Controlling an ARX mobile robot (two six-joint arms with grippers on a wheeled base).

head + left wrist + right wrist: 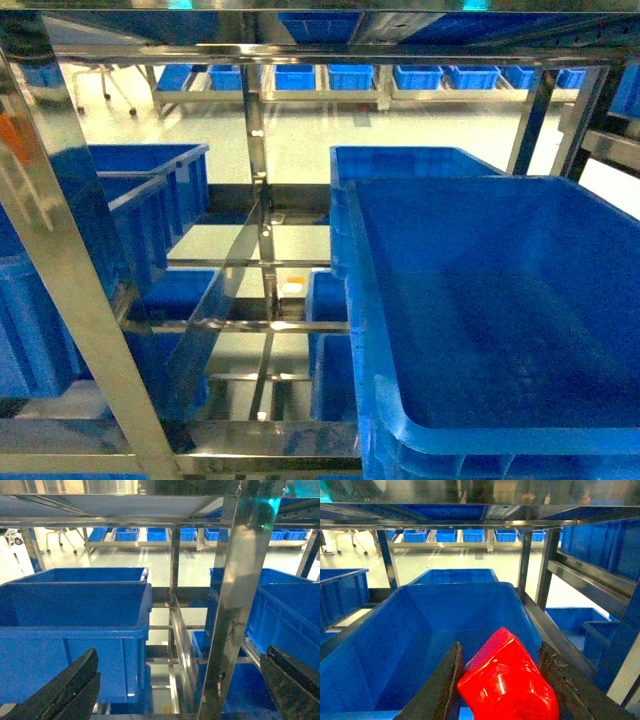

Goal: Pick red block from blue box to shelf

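The right gripper [502, 680] has the red block [507, 680] clamped between its jaws, glossy and tilted, filling the bottom of the right wrist view, and it hangs right over a dark blue crate [420, 630] that sits on the shelf [540, 580]. I read that as the carry stage: the block is held up and forward so it can be taken into the steel rack, and the crate below looks like a likely spot to let it go, though that is only my guess. The head view shows the same sort of crate [500, 300] close on the right, with steel posts and cross rails [265, 250] running through the middle and more crates [150, 190] on the left; neither arm shows there, and the block is hidden from it. Over on the left, the left gripper [180, 690] has its jaws spread wide with nothing between them, parked low in front of an upright post [235, 620] and another crate [75, 625], out of the way of the working arm, it seems. Blue boxes are in every view here. As for writing, I find none: no brand, no label, no lettering readable on the crates, the rack or the block.
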